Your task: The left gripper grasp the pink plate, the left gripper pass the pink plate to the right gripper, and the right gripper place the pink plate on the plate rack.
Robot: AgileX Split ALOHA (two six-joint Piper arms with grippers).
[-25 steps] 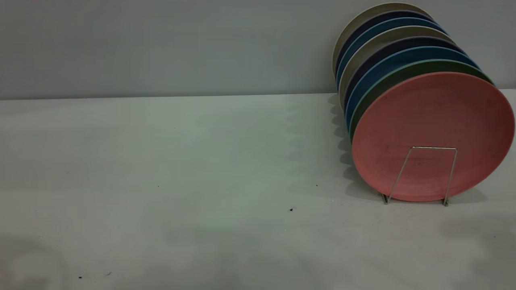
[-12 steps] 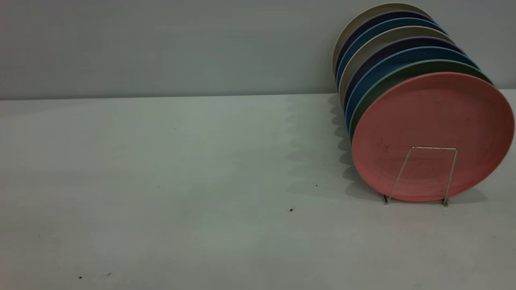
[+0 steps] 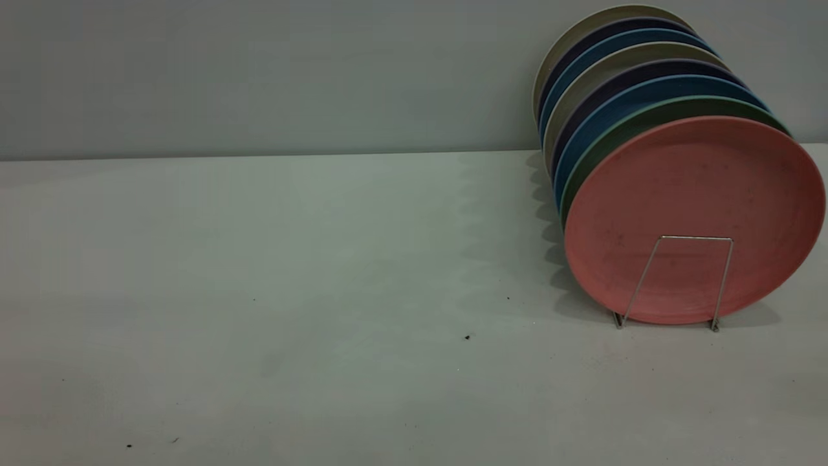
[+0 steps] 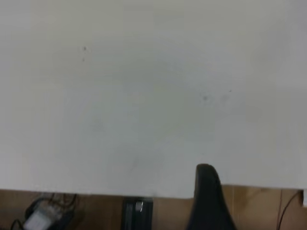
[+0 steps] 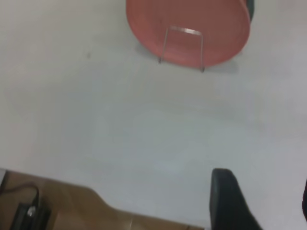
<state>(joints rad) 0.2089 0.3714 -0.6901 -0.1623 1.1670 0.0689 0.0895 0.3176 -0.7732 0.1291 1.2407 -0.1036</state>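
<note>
The pink plate (image 3: 692,188) stands upright at the front of the plate rack (image 3: 729,278), leaning behind its front wire loop. It also shows far off in the right wrist view (image 5: 144,19), with the rack loop (image 5: 165,43) in front of it. Neither gripper shows in the exterior view. My right gripper (image 5: 264,184) is open and empty, above the bare table near its front edge and well short of the rack. Of my left gripper only one black finger (image 4: 207,191) shows, with nothing beside it, over the table's front edge; it holds nothing.
Behind the pink plate several more plates fill the rack: a green one (image 3: 621,133), then blue (image 3: 585,139), purple and beige ones. The grey table (image 3: 291,259) runs to a wall behind. Wooden floor and cables (image 4: 45,215) lie below the table edge.
The plates and rack have not moved. Soft shadows at the front left and front right of the table have faded away.
</note>
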